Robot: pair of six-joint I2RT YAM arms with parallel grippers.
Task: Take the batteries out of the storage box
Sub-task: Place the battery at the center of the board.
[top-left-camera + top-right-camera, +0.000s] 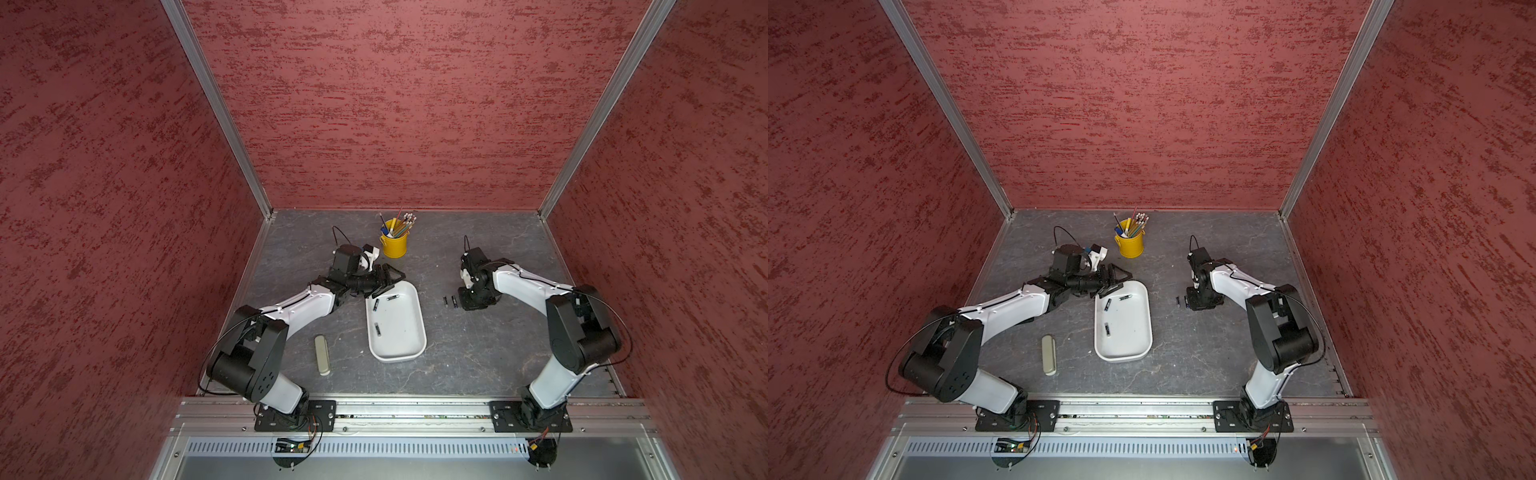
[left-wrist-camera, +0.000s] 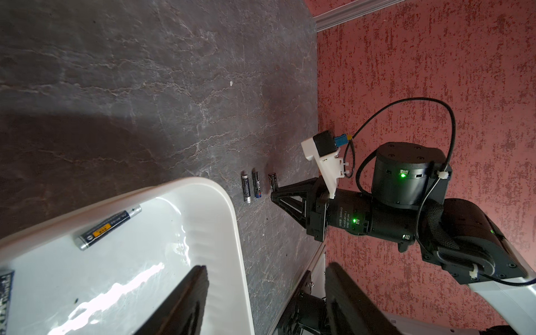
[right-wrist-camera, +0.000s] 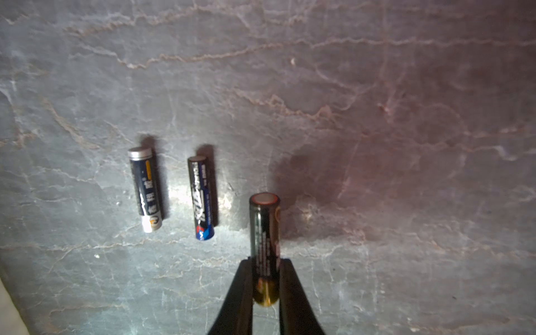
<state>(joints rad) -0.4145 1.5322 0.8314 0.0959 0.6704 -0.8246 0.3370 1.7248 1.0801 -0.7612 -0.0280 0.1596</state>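
Now the right end effector [image 3: 265,262] is clamped on a black battery [image 3: 264,226] with a gold end, beside a silver-capped battery [image 3: 145,188] and a blue-tipped battery [image 3: 201,197] lying parallel on the grey surface [image 3: 377,116]. Three dark batteries lie in the shallow white storage box [image 1: 399,345]: a far battery [image 1: 392,297], a corner battery [image 1: 375,305] and a middle battery [image 1: 378,329], all apart. The left end effector [image 2: 266,265] hangs over the box's far corner, jaws apart and empty.
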